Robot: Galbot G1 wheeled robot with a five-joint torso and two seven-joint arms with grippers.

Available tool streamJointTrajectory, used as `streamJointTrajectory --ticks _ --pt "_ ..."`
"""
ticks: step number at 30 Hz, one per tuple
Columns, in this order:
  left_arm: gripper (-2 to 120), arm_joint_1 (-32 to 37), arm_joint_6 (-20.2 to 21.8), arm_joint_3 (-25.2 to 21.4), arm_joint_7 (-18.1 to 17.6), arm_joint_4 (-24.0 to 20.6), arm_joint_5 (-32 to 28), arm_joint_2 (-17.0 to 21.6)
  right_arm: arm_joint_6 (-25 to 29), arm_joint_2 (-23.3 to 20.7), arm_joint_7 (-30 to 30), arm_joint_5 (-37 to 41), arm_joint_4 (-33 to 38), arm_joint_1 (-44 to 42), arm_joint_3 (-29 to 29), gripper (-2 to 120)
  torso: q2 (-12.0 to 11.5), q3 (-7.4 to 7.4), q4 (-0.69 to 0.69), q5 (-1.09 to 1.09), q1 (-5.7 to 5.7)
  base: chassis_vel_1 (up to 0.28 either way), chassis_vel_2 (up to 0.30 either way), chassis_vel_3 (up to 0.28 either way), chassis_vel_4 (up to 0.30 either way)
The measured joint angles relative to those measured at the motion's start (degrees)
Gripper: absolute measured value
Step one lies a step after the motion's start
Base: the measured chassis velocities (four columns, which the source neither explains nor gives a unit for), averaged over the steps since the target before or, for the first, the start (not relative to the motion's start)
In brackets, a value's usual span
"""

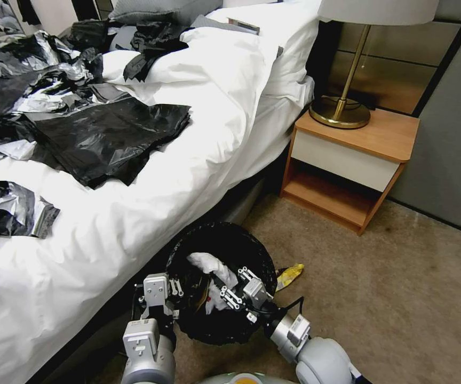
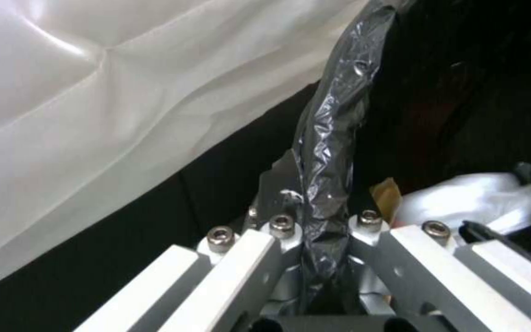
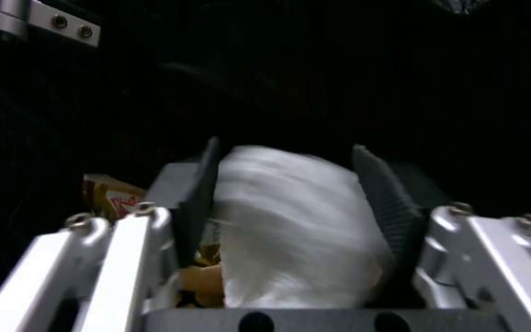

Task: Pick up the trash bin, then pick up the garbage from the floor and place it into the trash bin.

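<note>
The trash bin (image 1: 225, 234), lined with a black bag, is beside the bed just in front of me. My left gripper (image 1: 173, 292) is shut on its left rim, and the liner fold (image 2: 327, 184) runs up between the fingers (image 2: 281, 228). My right gripper (image 1: 236, 286) hangs over the bin's mouth with its fingers spread. Crumpled white paper (image 3: 290, 221) lies between the pads (image 3: 195, 203), blurred, and shows inside the bin (image 1: 209, 264). A red-and-yellow wrapper (image 3: 109, 198) lies deeper in the bin. A yellow snack wrapper (image 1: 289, 274) lies on the carpet floor (image 1: 401, 298) just right of the bin.
The bed (image 1: 134, 224) with white sheets and large black plastic sheets (image 1: 108, 133) is close on the left. A wooden nightstand (image 1: 353, 160) with a brass lamp (image 1: 342, 106) stands ahead on the right. Open carpet spreads to the right.
</note>
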Motion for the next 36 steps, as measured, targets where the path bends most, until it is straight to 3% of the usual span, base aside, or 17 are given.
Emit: streamJointTrajectory --ticks 12,16,23,26,30,36 --pt "0 0.41 -0.15 0.05 0.18 0.0 0.3 -0.03 0.44 0.07 0.12 -0.83 0.65 -1.15 0.55 99 0.0 0.0 0.0 0.0 0.0 0.0 0.0 0.0 0.0" --pt "0 0.58 -0.21 -0.12 0.22 -0.04 0.36 -0.01 1.09 -0.03 0.14 -1.21 1.47 -1.6 0.8 100 0.0 0.0 0.0 0.0 0.0 0.0 0.0 0.0 0.0" --pt "0 0.61 -0.22 -0.94 0.39 -0.12 0.34 0.09 4.93 -0.5 2.62 -4.74 11.92 -3.89 4.42 100 0.0 0.0 0.0 0.0 0.0 0.0 0.0 0.0 0.0" --pt "0 0.49 -0.26 -1.08 0.39 0.15 0.31 0.01 5.03 -0.45 6.55 -5.25 19.4 -5.57 7.49 100 0.0 0.0 0.0 0.0 0.0 0.0 0.0 0.0 0.0" --pt "0 0.23 -0.26 -1.54 0.37 0.21 -0.16 -0.01 5.04 1.3 10.93 -6.97 23.84 -8.74 11.63 100 0.0 -0.01 0.0 0.0 0.0 0.0 0.0 0.0 0.0" --pt "0 -0.3 -0.16 -2.09 0.29 0.15 -1.13 0.19 7.3 3.91 13.71 -8.27 23.4 -15.85 18.58 100 0.0 -0.01 -0.02 0.0 0.0 0.0 0.0 0.0 0.0"
